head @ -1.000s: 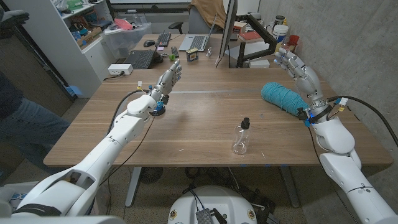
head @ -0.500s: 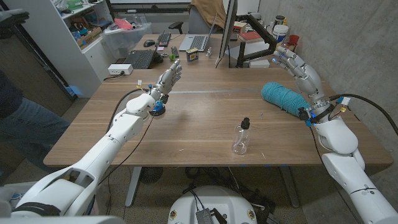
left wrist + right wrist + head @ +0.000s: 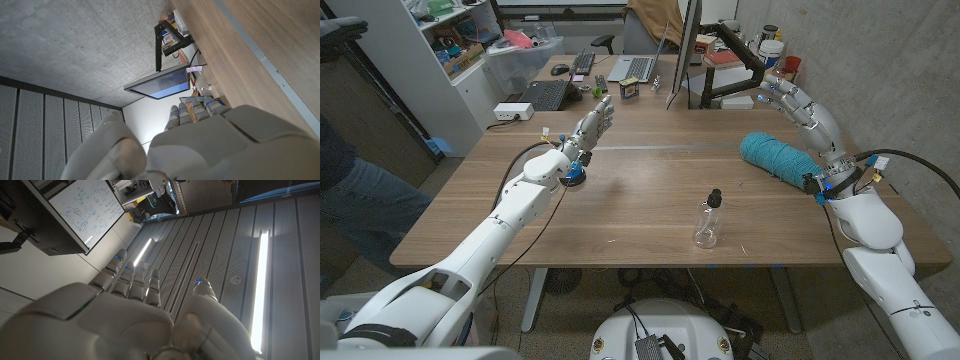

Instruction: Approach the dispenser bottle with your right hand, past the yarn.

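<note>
The right hand has slid a bit to the right, fingers slightly bent and holding nothing. The yarn is between it and the dispenser bottle.

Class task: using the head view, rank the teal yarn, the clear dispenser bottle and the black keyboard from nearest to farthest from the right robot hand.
From the right robot hand:
1. Teal yarn, just beside it.
2. Dispenser bottle, front middle of the table.
3. Black keyboard, far end, robot's left.
</note>
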Tool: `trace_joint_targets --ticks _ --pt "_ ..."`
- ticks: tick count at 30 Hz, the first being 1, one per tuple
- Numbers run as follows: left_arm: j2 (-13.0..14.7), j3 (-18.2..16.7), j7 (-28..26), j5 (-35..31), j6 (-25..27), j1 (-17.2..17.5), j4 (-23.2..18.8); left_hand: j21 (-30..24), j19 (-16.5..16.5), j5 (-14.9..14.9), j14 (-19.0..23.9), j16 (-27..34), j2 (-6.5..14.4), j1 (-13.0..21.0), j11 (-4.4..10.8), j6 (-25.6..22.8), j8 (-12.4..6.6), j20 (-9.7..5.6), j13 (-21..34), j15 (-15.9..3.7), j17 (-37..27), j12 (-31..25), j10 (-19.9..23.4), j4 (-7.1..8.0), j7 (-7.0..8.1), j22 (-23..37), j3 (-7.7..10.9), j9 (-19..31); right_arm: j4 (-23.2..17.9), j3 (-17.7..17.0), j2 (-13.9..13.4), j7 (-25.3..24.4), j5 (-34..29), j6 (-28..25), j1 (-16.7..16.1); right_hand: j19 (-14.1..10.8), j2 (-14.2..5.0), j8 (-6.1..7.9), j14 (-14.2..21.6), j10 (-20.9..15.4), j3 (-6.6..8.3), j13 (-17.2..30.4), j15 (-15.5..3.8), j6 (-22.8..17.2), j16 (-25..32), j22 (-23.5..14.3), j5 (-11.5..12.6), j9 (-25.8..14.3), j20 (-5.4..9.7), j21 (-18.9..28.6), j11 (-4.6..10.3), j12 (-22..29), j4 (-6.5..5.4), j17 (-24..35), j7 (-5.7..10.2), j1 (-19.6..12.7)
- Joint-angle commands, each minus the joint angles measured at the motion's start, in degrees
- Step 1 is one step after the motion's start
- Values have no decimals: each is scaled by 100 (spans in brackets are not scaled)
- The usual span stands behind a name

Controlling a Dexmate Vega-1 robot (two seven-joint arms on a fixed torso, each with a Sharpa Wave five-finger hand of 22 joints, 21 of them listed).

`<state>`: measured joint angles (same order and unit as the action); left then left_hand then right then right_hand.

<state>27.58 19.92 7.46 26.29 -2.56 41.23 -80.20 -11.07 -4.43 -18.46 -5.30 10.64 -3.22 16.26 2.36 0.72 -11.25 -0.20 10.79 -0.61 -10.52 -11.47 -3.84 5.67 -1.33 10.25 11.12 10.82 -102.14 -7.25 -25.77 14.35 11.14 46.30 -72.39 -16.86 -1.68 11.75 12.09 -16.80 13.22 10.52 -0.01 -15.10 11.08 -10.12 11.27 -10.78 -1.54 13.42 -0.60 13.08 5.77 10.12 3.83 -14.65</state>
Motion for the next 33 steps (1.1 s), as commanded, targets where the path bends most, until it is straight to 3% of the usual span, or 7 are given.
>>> trace_joint_targets --ticks 1,12,33 --pt "-5 28 1 -13 40 3 -9 -48 -26 -25 -40 21 25 16 29 -92 -39 32 15 14 -17 -18 -18 5 -19 16 -29 5 -94 -67 98 -26 -100 105 -106 -52 38 32 82 -3 -24 13 54 -53 -4 -16 32 -25 -92 -21 135 -20 21 19 124 -27" --pt "-11 46 15 -24 70 -3 -3 -48 -27 -24 -44 20 29 19 26 -103 -41 32 15 7 -18 -20 -13 5 -14 16 -40 5 -139 -92 168 -31 -129 198 -180 -109 6 25 241 20 -10 10 272 -104 20 -16 38 -24 -222 -46 286 -41 42 13 194 -67" --pt "-15 142 84 -109 135 -115 21 -47 -33 -24 -49 19 40 29 7 -121 -42 38 15 24 -17 -20 -13 5 -10 17 -68 5 -103 91 197 192 113 675 -183 -214 -10 23 404 8 -6 9 346 -179 29 -19 39 -22 -295 -55 396 -48 64 11 267 -100"
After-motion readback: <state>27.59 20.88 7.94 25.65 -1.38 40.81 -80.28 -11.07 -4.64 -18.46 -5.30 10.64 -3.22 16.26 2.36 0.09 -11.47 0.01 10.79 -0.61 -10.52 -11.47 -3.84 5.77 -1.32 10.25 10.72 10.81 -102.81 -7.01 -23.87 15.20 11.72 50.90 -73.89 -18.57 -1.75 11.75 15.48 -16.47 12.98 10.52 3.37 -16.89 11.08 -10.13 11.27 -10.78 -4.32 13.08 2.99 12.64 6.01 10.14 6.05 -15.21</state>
